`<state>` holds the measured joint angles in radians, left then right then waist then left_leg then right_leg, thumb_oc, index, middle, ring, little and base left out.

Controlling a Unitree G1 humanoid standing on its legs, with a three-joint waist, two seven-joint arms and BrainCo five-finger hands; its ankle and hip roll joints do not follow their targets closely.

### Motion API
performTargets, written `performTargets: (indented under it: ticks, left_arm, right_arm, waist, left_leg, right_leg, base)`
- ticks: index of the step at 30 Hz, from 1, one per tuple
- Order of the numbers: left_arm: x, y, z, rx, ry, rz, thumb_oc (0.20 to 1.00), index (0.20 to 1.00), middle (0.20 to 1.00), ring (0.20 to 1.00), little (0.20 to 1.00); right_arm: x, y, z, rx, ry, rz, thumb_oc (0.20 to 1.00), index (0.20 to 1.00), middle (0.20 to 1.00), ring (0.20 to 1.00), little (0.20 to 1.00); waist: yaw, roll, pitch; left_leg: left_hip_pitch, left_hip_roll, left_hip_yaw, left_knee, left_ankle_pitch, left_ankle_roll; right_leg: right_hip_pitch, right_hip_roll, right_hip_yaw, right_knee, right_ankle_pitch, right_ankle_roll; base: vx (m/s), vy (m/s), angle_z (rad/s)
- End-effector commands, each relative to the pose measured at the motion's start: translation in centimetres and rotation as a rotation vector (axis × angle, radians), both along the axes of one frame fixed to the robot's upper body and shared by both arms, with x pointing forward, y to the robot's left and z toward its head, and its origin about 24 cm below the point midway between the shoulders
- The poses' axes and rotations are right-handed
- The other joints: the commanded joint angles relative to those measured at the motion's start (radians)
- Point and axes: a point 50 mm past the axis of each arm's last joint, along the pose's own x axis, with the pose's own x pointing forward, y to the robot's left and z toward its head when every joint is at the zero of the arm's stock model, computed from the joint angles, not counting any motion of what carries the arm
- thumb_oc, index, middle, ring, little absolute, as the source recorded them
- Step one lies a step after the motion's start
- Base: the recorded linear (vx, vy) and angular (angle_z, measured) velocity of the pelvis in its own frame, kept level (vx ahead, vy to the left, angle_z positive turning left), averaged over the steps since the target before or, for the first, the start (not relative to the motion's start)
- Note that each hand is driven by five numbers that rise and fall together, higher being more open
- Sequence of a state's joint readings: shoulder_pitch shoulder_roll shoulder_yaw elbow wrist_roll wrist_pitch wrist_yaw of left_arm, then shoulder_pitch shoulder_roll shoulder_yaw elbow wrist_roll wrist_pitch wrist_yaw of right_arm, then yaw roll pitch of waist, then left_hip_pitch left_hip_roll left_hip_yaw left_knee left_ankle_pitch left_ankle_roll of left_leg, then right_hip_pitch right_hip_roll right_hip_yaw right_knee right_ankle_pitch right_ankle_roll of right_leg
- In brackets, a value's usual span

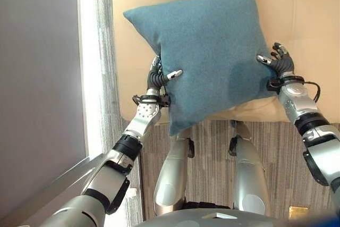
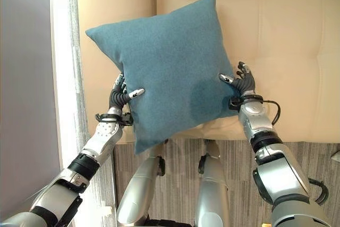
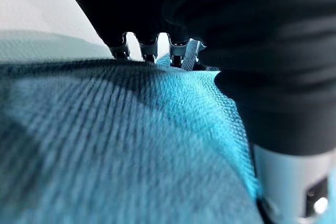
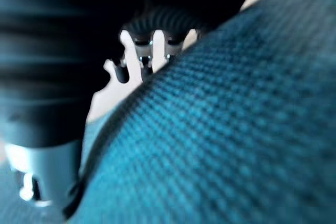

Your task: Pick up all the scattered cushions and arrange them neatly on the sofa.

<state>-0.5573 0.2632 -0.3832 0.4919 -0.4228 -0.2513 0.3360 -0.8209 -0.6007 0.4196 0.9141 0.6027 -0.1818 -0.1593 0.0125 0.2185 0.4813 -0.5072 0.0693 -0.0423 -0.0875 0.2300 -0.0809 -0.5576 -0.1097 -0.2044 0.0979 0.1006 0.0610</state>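
While my left hand [image 1: 156, 78] and right hand [image 1: 280, 61] pinch the teal cushion [image 1: 207, 46] by opposite edges above the sofa [image 2: 287, 35], I should lower it level onto the seat.

The fingers of the left hand [image 1: 157, 80] were partly hidden behind the teal cushion [image 1: 210, 46], with the thumb seen lying across its front face. The fingers of the right hand [image 2: 243, 82] were seen beside the cushion's right edge, and their contact with the back of the fabric could not be made out. The beige sofa [image 2: 287, 51] was cut off at the far and right edges, and much of its seat and backrest was concealed behind the cushion. In the wrist views the cushion weave [image 3: 131, 145] was blurred at close range, and the fingertips were only partly lost beyond the fabric [image 4: 236, 129].
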Motion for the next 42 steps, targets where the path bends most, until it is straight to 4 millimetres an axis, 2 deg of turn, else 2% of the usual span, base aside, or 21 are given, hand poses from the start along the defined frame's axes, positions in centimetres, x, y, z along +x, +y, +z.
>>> performTargets:
  ticks: [1,5,6,7,8,11,14,16,18,20,23,24,25,28,31,32,35,40,41,42]
  left_arm:
    - [0.4,-3.4,2.2,-0.002,-0.085,-0.109,1.0,1.0,1.0,1.0,1.0]
    - [0.7,-4.2,2.9,-0.033,-0.092,-0.099,1.0,1.0,1.0,1.0,1.0]
    - [0.8,-4.3,2.8,-0.052,-0.083,-0.09,1.0,1.0,1.0,1.0,1.0]
    - [0.9,-4.5,2.7,-0.081,-0.071,-0.077,0.2,0.2,0.2,0.2,0.2]
    - [0.8,-4.4,2.1,-0.121,-0.041,-0.06,0.2,0.2,0.2,0.2,0.2]
    - [0.5,-3.6,1.6,-0.179,-0.024,-0.022,0.2,0.2,0.2,0.2,0.2]
    - [-0.5,-2.7,0.8,-0.218,-0.014,0.003,0.2,0.2,0.2,0.2,0.2]
    - [-2.0,-1.9,-0.5,-0.226,0.007,0.008,0.2,0.2,0.2,0.2,0.2]
    - [-4.0,-0.8,-2.6,-0.229,0.063,0.02,0.2,0.2,0.2,0.2,0.2]
    - [-4.9,-0.1,-3.4,-0.22,0.081,0.023,0.2,0.2,0.2,0.2,0.2]
    - [-6.2,0.7,-4.9,-0.178,0.134,0.005,0.2,0.2,0.2,0.2,0.2]
    - [-6.4,0.6,-5.1,-0.175,0.139,0.0,0.2,0.2,0.2,0.2,0.2]
    - [-6.4,0.8,-5.0,-0.173,0.13,0.001,0.2,0.2,0.2,0.2,0.2]
    - [-6.9,0.6,-5.4,-0.203,0.146,0.004,0.2,0.2,0.2,0.2,0.2]
    - [-6.9,-0.2,-5.5,-0.209,0.156,-0.023,0.2,0.2,0.2,0.2,0.2]
    - [-6.6,-0.8,-5.1,-0.208,0.143,-0.042,0.2,0.2,0.2,0.2,0.2]
    - [-6.3,-1.4,-4.9,-0.212,0.139,-0.058,0.2,0.2,0.2,0.2,0.2]
    - [-6.2,-1.6,-5.0,-0.19,0.15,-0.076,0.2,0.2,0.2,0.2,0.2]
    - [-6.1,-1.6,-5.0,-0.181,0.149,-0.075,0.2,0.2,0.2,0.2,0.2]
    - [-6.1,-1.4,-5.1,-0.169,0.152,-0.074,0.2,0.2,0.2,0.2,0.2]
  right_arm:
    - [0.7,4.8,1.6,-0.063,-0.087,0.197,1.0,1.0,1.0,1.0,1.0]
    - [0.7,9.0,1.4,0.027,-0.13,0.29,1.0,1.0,1.0,1.0,1.0]
    - [0.6,11.0,1.6,0.07,-0.157,0.334,1.0,1.0,1.0,1.0,1.0]
    - [0.3,12.8,1.7,0.127,-0.181,0.377,0.583,0.583,0.583,0.583,0.583]
    - [-0.4,14.8,1.8,0.191,-0.212,0.425,0.2,0.2,0.2,0.2,0.2]
    - [-1.3,15.0,1.6,0.235,-0.252,0.42,0.2,0.2,0.2,0.2,0.2]
    - [-2.6,14.1,0.1,0.299,-0.247,0.38,0.2,0.2,0.2,0.2,0.2]
    - [-4.2,13.4,-2.1,0.332,-0.216,0.347,0.2,0.2,0.2,0.2,0.2]
    - [-6.3,12.7,-4.8,0.365,-0.152,0.32,0.2,0.2,0.2,0.2,0.2]
    - [-7.1,12.4,-5.6,0.334,-0.126,0.327,0.2,0.2,0.2,0.2,0.2]
    - [-8.0,11.9,-6.6,0.274,-0.088,0.33,0.2,0.2,0.2,0.2,0.2]
    - [-8.1,11.8,-6.8,0.267,-0.08,0.323,0.2,0.2,0.2,0.2,0.2]
    - [-8.4,11.2,-6.8,0.234,-0.087,0.305,0.2,0.2,0.2,0.2,0.2]
    - [-9.0,10.3,-7.0,0.178,-0.079,0.295,0.2,0.2,0.2,0.2,0.2]
    - [-9.3,9.3,-7.0,0.152,-0.086,0.26,0.2,0.2,0.2,0.2,0.2]
    - [-9.5,8.7,-7.0,0.131,-0.095,0.237,0.2,0.2,0.2,0.2,0.2]
    - [-9.7,8.2,-7.2,0.119,-0.086,0.21,0.2,0.2,0.2,0.2,0.2]
    - [-10.1,7.6,-7.8,0.136,-0.064,0.179,0.2,0.2,0.2,0.2,0.2]
    - [-10.1,7.6,-7.9,0.145,-0.063,0.169,0.2,0.2,0.2,0.2,0.2]
    - [-10.1,7.8,-8.0,0.155,-0.064,0.165,0.2,0.2,0.2,0.2,0.2]
  waist:
    - [-0.018,-0.056,-0.018]
    - [-0.024,-0.063,-0.014]
    - [-0.027,-0.067,-0.013]
    - [-0.03,-0.072,-0.013]
    - [-0.034,-0.085,-0.022]
    - [-0.039,-0.115,-0.042]
    - [-0.043,-0.163,-0.071]
    - [-0.044,-0.204,-0.102]
    - [-0.037,-0.235,-0.156]
    - [-0.026,-0.245,-0.185]
    - [-0.026,-0.224,-0.213]
    - [-0.031,-0.221,-0.218]
    - [-0.034,-0.239,-0.237]
    - [-0.035,-0.249,-0.269]
    - [-0.05,-0.254,-0.265]
    - [-0.066,-0.257,-0.261]
    - [-0.089,-0.256,-0.26]
    - [-0.09,-0.246,-0.274]
    - [-0.085,-0.249,-0.274]
    - [-0.074,-0.246,-0.274]
  left_leg:
    - [0.055,-0.055,0.055,0.0,-0.079,-0.04]
    - [0.064,-0.055,0.052,0.0,-0.083,-0.038]
    - [0.074,-0.054,0.05,0.0,-0.086,-0.037]
    - [0.086,-0.054,0.048,0.0,-0.091,-0.035]
    - [0.112,-0.054,0.045,0.0,-0.1,-0.032]
    - [0.164,-0.05,0.041,0.005,-0.122,-0.025]
    - [0.217,-0.047,0.043,0.027,-0.159,-0.004]
    - [0.272,-0.046,0.055,0.078,-0.219,0.025]
    - [0.343,-0.053,0.09,0.12,-0.277,0.052]
    - [0.382,-0.061,0.101,0.133,-0.307,0.069]
    - [0.45,-0.074,0.094,0.122,-0.327,0.1]
    - [0.466,-0.077,0.082,0.114,-0.326,0.098]
    - [0.492,-0.056,0.044,0.12,-0.336,0.064]
    - [0.502,0.007,0.019,0.114,-0.316,0.019]
    - [0.461,0.04,0.005,0.167,-0.275,-0.014]
    - [0.418,0.048,0.03,0.224,-0.256,-0.016]
    - [0.404,0.065,0.116,0.245,-0.278,0.002]
    - [0.38,-0.043,0.145,0.198,-0.286,0.043]
    - [0.354,-0.063,0.145,0.208,-0.282,0.046]
    - [0.356,-0.089,0.117,0.183,-0.279,0.049]
  right_leg:
    - [0.001,-0.006,0.03,0.021,-0.092,0.03]
    - [0.011,-0.003,0.03,0.017,-0.09,0.03]
    - [0.021,-0.002,0.031,0.013,-0.09,0.03]
    - [0.037,0.0,0.034,0.008,-0.089,0.029]
    - [0.071,0.001,0.038,-0.004,-0.089,0.029]
    - [0.131,0.003,0.041,-0.015,-0.093,0.029]
    - [0.196,0.006,0.059,-0.03,-0.089,0.031]
    - [0.271,0.011,0.089,-0.039,-0.093,0.035]
    - [0.348,0.014,0.13,-0.055,-0.085,0.048]
    - [0.371,0.009,0.151,-0.044,-0.088,0.061]
    - [0.358,-0.003,0.197,0.084,-0.099,0.121]
    - [0.365,-0.007,0.214,0.053,-0.095,0.112]
    - [0.366,-0.03,0.188,-0.033,-0.069,0.096]
    - [0.406,0.008,0.156,-0.035,-0.105,0.056]
    - [0.451,0.034,0.109,-0.054,-0.133,0.025]
    - [0.465,0.037,0.084,-0.069,-0.141,0.013]
    - [0.479,0.037,0.058,-0.075,-0.157,0.002]
    - [0.506,0.049,0.051,-0.088,-0.161,0.002]
    - [0.508,0.051,0.057,-0.089,-0.161,0.003]
    - [0.504,0.069,0.077,-0.075,-0.166,0.002]
  base:
    - [0.0,0.0,0.0]
    - [0.01,-0.002,0.0]
    - [0.06,-0.004,0.0]
    - [0.1,0.004,0.0]
    - [0.09,0.011,0.01]
    - [0.1,0.022,0.01]
    - [0.1,0.055,-0.04]
    - [0.15,0.121,-0.28]
    - [0.21,0.257,-0.59]
    - [0.12,0.293,-0.88]
    - [0.11,0.208,-0.51]
    - [0.28,-0.346,0.07]
    - [0.25,-0.496,0.33]
    - [0.2,-0.502,0.9]
    - [0.06,-0.397,0.49]
    - [-0.02,-0.277,0.73]
    - [-0.01,-0.149,0.49]
    - [0.06,-0.026,0.12]
    - [0.07,0.057,0.04]
    - [0.11,0.137,-0.06]
